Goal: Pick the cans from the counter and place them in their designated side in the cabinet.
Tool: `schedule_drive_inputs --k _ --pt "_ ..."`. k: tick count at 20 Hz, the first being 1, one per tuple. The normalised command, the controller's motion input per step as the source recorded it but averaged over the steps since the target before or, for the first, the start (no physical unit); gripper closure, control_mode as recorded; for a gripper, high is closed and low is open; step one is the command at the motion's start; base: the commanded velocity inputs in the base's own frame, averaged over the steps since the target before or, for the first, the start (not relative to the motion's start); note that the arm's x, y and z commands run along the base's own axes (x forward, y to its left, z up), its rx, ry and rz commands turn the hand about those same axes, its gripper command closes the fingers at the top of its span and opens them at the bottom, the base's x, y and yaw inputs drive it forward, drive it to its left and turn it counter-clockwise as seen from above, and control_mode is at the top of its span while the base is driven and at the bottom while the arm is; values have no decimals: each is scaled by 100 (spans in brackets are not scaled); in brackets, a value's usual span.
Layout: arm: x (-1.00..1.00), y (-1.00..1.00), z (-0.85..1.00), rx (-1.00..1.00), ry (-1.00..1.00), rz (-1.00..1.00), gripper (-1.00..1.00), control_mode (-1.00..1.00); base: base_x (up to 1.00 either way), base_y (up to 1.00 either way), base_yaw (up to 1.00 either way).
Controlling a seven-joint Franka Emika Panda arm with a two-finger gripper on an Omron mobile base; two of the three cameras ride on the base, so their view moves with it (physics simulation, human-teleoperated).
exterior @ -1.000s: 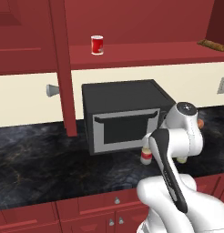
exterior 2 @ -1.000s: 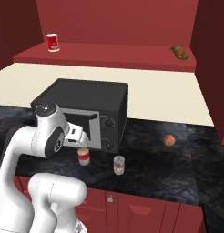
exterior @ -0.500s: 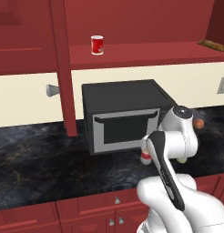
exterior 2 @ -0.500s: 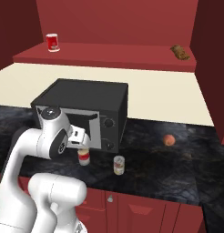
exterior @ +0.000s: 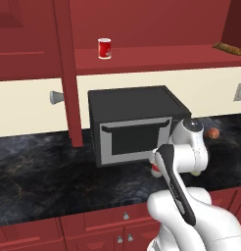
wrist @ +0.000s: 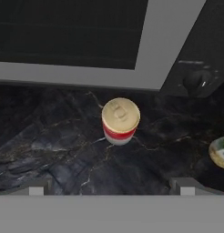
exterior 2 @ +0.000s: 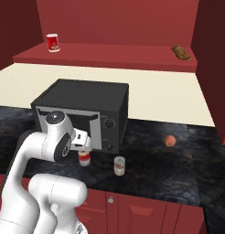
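Observation:
A small can (wrist: 119, 120), red over pale white with a tan lid, stands upright on the dark counter (wrist: 63, 150) just in front of the microwave. My gripper (wrist: 111, 187) hangs above it, open, with nothing between the fingers (wrist: 36, 187). In the right base view the same can (exterior 2: 84, 157) stands right under my gripper (exterior 2: 83, 147). The other can (exterior 2: 119, 165), with a yellowish-olive label, stands a little to its right, and in the hand view that olive can (wrist: 221, 152) sits at the right edge. From the left base my arm hides most of the red-and-white can (exterior: 156, 169). The cabinet shelf (exterior 2: 123, 57) runs above.
The black microwave (exterior 2: 87, 107) stands on the counter directly behind the cans. An all-red can (exterior 2: 52, 42) sits at the left of the cabinet shelf and a brown item (exterior 2: 180, 52) at its right. A small orange fruit (exterior 2: 169, 140) lies right of the microwave. A narrow red door panel (exterior: 68, 73) hangs at left.
My hand has sunk a little lower over the red-and-white can. The cans have not moved, and the jaws have stayed open.

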Motion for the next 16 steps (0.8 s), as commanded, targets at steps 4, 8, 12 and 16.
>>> schedule_drive_inputs --k 4,8,12,16 --pt "12 -2 -22 0 -2 1 -100 -100 0 0 0" --pt "13 -2 -21 0 -1 1 -100 -100 0 0 0" --pt "15 -2 -20 0 -1 1 -100 -100 0 0 0" --pt "19 0 -17 0 -1 1 -100 -100 0 0 0"
